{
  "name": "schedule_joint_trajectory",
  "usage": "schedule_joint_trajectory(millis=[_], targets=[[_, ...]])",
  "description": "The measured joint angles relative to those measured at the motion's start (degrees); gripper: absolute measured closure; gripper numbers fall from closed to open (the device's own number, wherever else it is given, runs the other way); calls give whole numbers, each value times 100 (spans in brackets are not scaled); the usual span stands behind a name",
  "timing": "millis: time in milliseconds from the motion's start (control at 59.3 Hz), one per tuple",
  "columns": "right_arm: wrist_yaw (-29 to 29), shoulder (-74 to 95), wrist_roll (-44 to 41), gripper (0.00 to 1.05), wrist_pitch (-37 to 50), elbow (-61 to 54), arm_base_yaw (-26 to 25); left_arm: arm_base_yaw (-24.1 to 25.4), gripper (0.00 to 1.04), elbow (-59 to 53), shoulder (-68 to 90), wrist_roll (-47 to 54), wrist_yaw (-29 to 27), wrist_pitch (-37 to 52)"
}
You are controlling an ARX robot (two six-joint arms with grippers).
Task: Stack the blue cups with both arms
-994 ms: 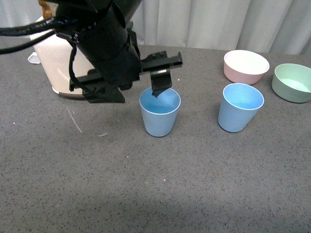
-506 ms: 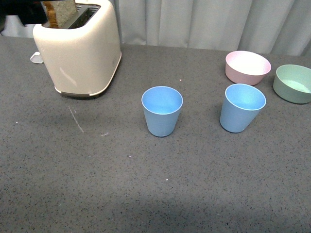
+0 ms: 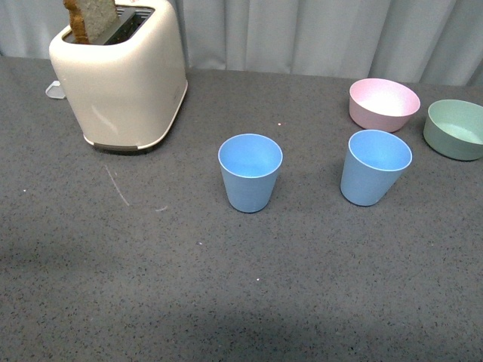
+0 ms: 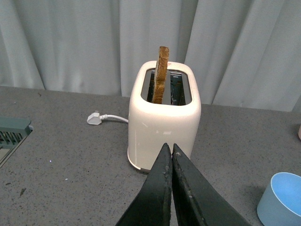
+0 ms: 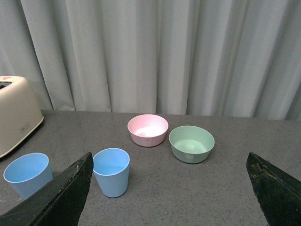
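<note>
Two light blue cups stand upright and apart on the grey table: one in the middle (image 3: 250, 172), one to its right (image 3: 375, 167). Neither arm shows in the front view. My left gripper (image 4: 169, 147) is shut and empty, held above the table and pointing at the toaster; the middle cup's rim shows at its side (image 4: 284, 197). My right gripper (image 5: 169, 165) is wide open and empty, back from the table, with both cups in its view, the middle one (image 5: 28, 174) and the right one (image 5: 111, 171).
A cream toaster (image 3: 121, 75) with a bread slice (image 3: 90, 13) stands at the back left, its white plug (image 4: 95, 117) behind it. A pink bowl (image 3: 383, 103) and a green bowl (image 3: 454, 128) sit at the back right.
A second ago my left arm hung over the middle cup with its gripper at the rim. It has since pulled back out of the front view. Both cups stand as before.
</note>
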Motion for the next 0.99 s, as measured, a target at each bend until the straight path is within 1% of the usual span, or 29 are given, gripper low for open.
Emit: schedule_joint_trajectory(millis=[236,253,287,404,657,994], targets=[[2,0,0,10,0,0,0,205,101,-385,-1027,4,223,-662],[0,0,0,10,0,0,0,243,101,-398,-1078,4,273,-697],[0,0,0,10,0,0,0,422,101,-450,-1274,7,551,-844],[2,0,0,10,0,0,0,647,101,-573,-1847,7,619,-1283],[2,2,0,10,0,0,0,651,101,-695,-3237,7,658,-2459],[2,0,0,10,0,0,0,651,101,-699,-4472,9,658,-3598]])
